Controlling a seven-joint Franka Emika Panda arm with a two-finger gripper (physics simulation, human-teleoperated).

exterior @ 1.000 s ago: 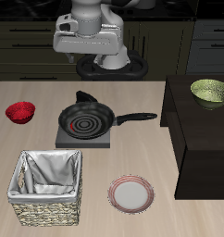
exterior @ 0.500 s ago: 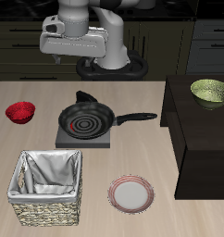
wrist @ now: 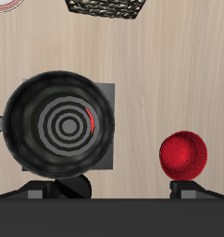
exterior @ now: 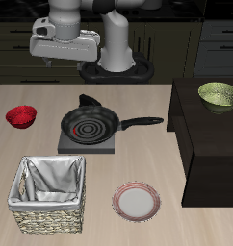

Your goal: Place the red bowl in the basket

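The red bowl (exterior: 21, 116) is small, round and ribbed and stands on the wooden table, beside the frying pan. It also shows in the wrist view (wrist: 183, 155). The wicker basket (exterior: 49, 213) with grey cloth lining stands near the table's front edge, nearer than the bowl; its woven wall shows in the wrist view (wrist: 105, 7). My gripper (exterior: 65, 58) hangs high above the table's back edge, well above and behind the bowl. In the wrist view its fingers stand wide apart with nothing between them, so the gripper (wrist: 123, 190) is open and empty.
A black frying pan (exterior: 88, 123) sits on a grey burner plate mid-table, handle pointing away from the bowl. A pale plate with a pinkish rim (exterior: 136, 201) lies beside the basket. An olive-green bowl (exterior: 219, 94) stands on a dark cabinet (exterior: 210, 144).
The gripper has moved sideways along the table's back, toward the side where the red bowl stands. Nothing on the table has moved.
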